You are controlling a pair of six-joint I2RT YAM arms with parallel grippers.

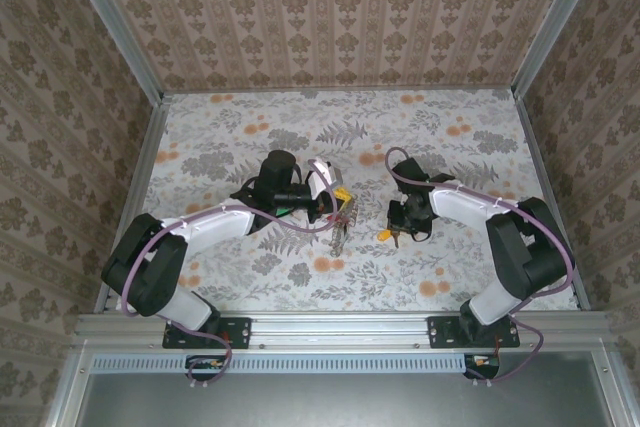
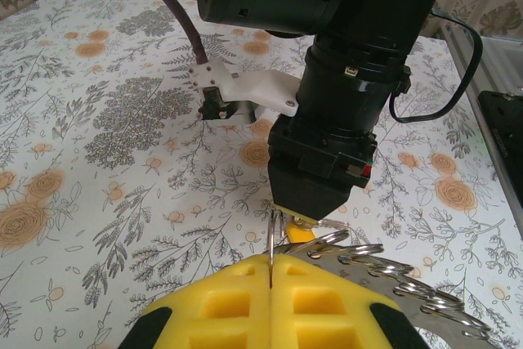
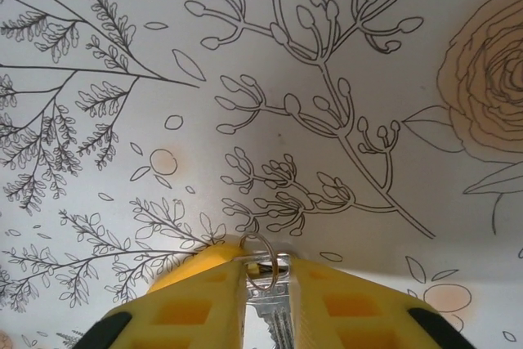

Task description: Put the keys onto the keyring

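Right now my left gripper [image 2: 270, 274] is clamped shut on the keyring [image 2: 269, 234]; my right gripper [image 3: 265, 266] is still part open around what looks like a key [image 3: 264, 315] on the desk [image 3: 245, 79].

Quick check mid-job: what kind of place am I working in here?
Most likely a purpose-built robot test cell, not a real room: wallpapered panels box in a floral-print table, aluminium framing runs along its edges, and the left arm and right arm are bolted to the near rail.
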